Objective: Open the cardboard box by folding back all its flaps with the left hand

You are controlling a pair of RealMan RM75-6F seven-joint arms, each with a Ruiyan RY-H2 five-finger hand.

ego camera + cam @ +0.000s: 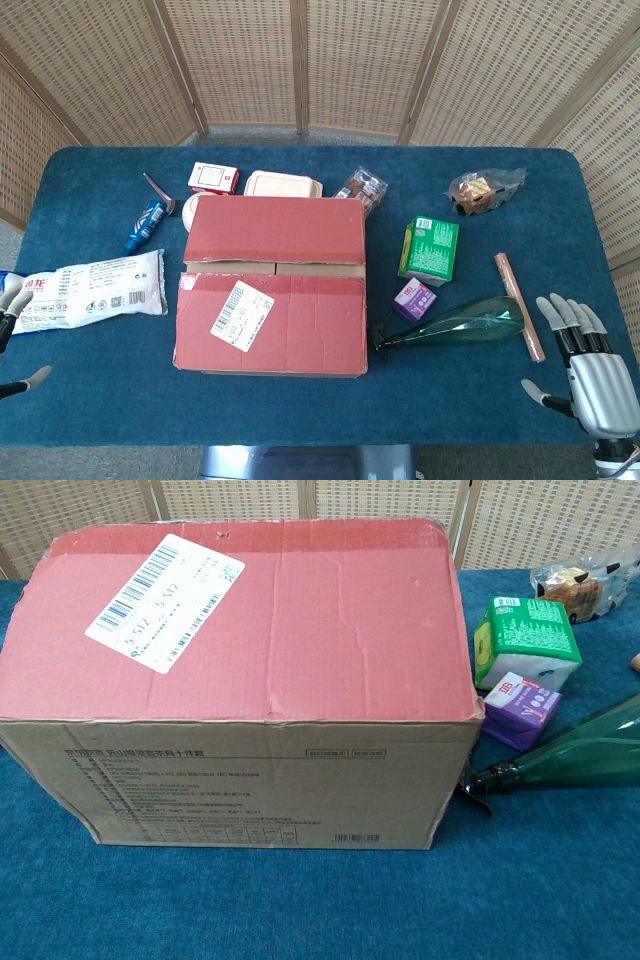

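Observation:
The cardboard box (pixel 272 285) stands mid-table, its two red outer flaps lying flat over the top with a narrow brown gap between them. A white shipping label (pixel 241 314) is stuck on the near flap. In the chest view the box (pixel 250 680) fills most of the frame, and neither hand shows there. My left hand (pixel 14 330) is only partly in view at the far left edge, well away from the box, fingers apart and holding nothing. At the bottom right my right hand (pixel 590 365) hovers with its fingers spread and empty.
A white snack bag (pixel 92 290) lies left of the box, and a blue tube (pixel 146 225) sits behind it. Right of the box are a green bottle (pixel 460 322), a purple pack (pixel 414 298), a green carton (pixel 430 248) and a brown stick (pixel 519 305). Small packages line the far side.

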